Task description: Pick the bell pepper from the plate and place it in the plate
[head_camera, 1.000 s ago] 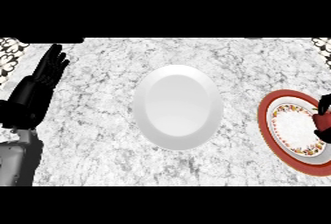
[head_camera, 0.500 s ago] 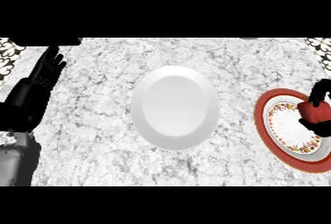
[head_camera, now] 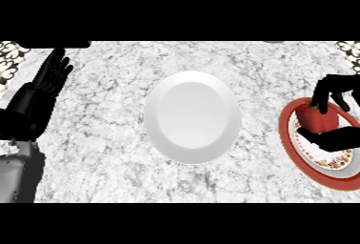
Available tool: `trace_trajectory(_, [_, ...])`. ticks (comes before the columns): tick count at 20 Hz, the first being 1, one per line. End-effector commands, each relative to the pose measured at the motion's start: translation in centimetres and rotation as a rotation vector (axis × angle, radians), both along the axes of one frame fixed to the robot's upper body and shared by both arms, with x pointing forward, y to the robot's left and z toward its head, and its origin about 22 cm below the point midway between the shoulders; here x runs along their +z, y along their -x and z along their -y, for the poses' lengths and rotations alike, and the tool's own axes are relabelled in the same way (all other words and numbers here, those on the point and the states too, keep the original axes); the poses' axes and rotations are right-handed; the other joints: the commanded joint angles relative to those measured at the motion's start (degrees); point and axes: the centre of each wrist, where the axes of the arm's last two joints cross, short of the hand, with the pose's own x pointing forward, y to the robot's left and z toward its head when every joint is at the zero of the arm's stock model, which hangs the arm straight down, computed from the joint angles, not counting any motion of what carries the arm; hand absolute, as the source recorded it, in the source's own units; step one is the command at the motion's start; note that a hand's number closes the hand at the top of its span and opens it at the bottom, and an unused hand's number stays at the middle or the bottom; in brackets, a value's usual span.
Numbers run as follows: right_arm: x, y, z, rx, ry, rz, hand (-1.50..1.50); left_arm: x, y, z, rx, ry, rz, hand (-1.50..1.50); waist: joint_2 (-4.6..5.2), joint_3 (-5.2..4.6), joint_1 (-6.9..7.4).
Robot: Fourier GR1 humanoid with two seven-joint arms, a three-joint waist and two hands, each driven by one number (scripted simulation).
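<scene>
Head view: the right hand (head_camera: 342,138) is seen at the right edge of the scene, over the red-rimmed plate (head_camera: 287,138). Its fingers (head_camera: 327,95) are curved down over the far side of the red bell pepper (head_camera: 316,119), and the thumb (head_camera: 336,138) is laid across the pepper's near side, so the pepper is pinched between fingers and thumb. The pepper is located above the far left part of the red-rimmed plate; whether it is lifted clear of the plate or in contact with it cannot be told. The right forearm is cut off by the scene's right edge.

The left hand (head_camera: 44,90) is shown at the far left, resting with its fingers straight and close together, pointed toward the far side of the counter. Nothing is held by it. Its grey forearm (head_camera: 17,176) enters from the near left corner.

A plain white plate (head_camera: 192,116) is positioned at the centre of the counter, well apart from both hands and with nothing on it. The red-rimmed plate carries a patterned band inside its rim and is partly cut off at the right.

The counter (head_camera: 105,157) is a grey-white marbled surface. A strip of dark and light patterned tile (head_camera: 10,57) is visible at the far left and far right corners.
</scene>
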Motion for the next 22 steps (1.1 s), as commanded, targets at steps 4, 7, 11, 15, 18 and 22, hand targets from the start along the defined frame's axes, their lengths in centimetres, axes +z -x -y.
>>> trace_trajectory(4, [2.1, -0.4, -8.8, 0.058, -0.032, -0.043, 1.50, -0.4, -0.1, -0.4, -0.007, -0.007, -0.001, 0.00, 0.11, 0.00, 0.67])
trace_trajectory(7, [-0.4, -2.7, -12.8, 0.081, -0.077, -0.067, 1.50, -0.3, 0.3, 0.1, -0.026, -0.001, -0.012, 0.00, 0.25, 0.03, 1.25])
trace_trajectory(11, [0.9, -4.3, -15.6, 0.089, -0.061, -0.114, 1.50, -0.8, -0.1, 1.4, -0.020, -0.013, 0.003, 0.00, 0.27, 0.03, 0.84])
trace_trajectory(15, [-4.1, -4.3, -19.5, 0.070, -0.039, -0.129, 1.50, -0.7, 0.1, 1.3, -0.010, -0.014, -0.003, 0.00, 0.30, 0.05, 0.95])
trace_trajectory(18, [-4.5, -7.1, -21.5, 0.040, 0.015, -0.138, 1.50, -1.3, 0.4, 1.3, -0.024, 0.020, 0.013, 0.00, 0.40, 0.04, 1.37])
trace_trajectory(22, [-5.6, -7.4, -24.4, 0.042, 0.050, -0.137, 1.50, 0.1, 0.8, -0.9, -0.005, 0.002, 0.009, 0.00, 0.27, 0.04, 1.18])
